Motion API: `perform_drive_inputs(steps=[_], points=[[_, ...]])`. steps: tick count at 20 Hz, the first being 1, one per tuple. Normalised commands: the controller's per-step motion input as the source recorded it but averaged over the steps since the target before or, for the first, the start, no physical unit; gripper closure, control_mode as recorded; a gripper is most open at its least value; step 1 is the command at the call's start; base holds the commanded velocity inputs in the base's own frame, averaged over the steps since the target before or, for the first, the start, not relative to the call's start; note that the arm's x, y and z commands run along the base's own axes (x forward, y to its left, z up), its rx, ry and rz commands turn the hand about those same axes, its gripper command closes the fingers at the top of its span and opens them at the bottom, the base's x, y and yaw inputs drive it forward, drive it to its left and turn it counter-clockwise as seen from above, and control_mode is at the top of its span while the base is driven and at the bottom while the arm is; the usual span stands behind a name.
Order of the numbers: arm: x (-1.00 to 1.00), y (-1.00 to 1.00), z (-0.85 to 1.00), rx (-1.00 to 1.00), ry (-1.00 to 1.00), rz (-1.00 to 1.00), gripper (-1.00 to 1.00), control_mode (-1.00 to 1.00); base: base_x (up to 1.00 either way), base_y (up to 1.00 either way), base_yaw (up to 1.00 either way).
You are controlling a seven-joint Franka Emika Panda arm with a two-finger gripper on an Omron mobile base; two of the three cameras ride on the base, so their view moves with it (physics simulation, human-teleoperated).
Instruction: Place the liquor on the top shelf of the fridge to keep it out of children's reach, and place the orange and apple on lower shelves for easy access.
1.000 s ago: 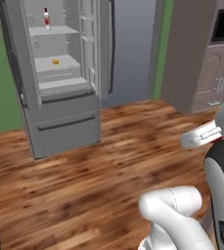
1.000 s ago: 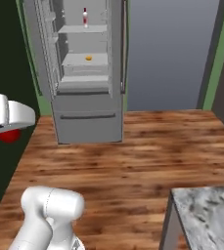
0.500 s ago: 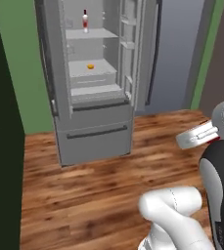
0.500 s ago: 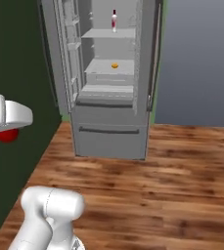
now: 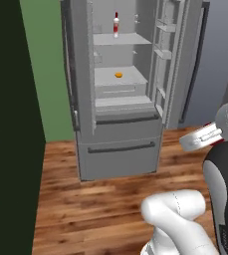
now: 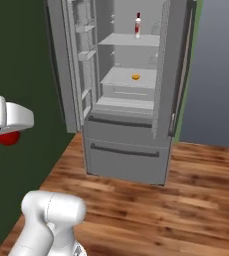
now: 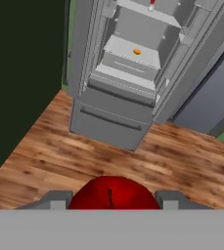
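Here the fridge (image 5: 120,149) stands largest, grey, its 2 upper doors swung wide and the drawer front (image 6: 126,155) below shut; a long dark bar handle (image 5: 191,64) runs down the edge of the right-hand door. No writing can be read anywhere on it. Inside, the top shelf (image 5: 123,40) carries the liquor (image 5: 116,24), upright near the middle, red cap up, a red label band round it whose lettering is too small to read. 1 level down, a lower shelf (image 6: 128,79) holds the orange (image 6: 135,77), set toward its front middle with bare slab on both sides. The narrow door racks (image 5: 165,50) line the inner faces of the open doors.

A wooden floor (image 7: 133,161) stretches between the robot and the fridge, open all the way to the drawer front. A dark green wall (image 5: 6,124) closes the left side in the left base view, and a grey panel (image 6: 216,75) stands to the right of the fridge in the right base view.

The claw (image 7: 112,201) is closed around the apple (image 7: 114,194), glossy red, a finger tip (image 7: 55,199) pressed on either side, well back from the fridge
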Motion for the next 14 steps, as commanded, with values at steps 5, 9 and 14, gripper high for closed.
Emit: perform_drive_inputs(steps=[5, 9, 14], points=[[0.0, 0.0, 0.0, 0.0, 0.0, 0.0, 1.0, 1.0, 0.4, -0.35, 0.15], [0.0, 0.0, 0.0, 0.0, 0.0, 0.0, 1.0, 1.0, 0.39, -0.41, 0.1], [0.0, 0.0, 0.0, 0.0, 0.0, 0.0, 1.0, 1.0, 0.5, -0.32, 0.08]])
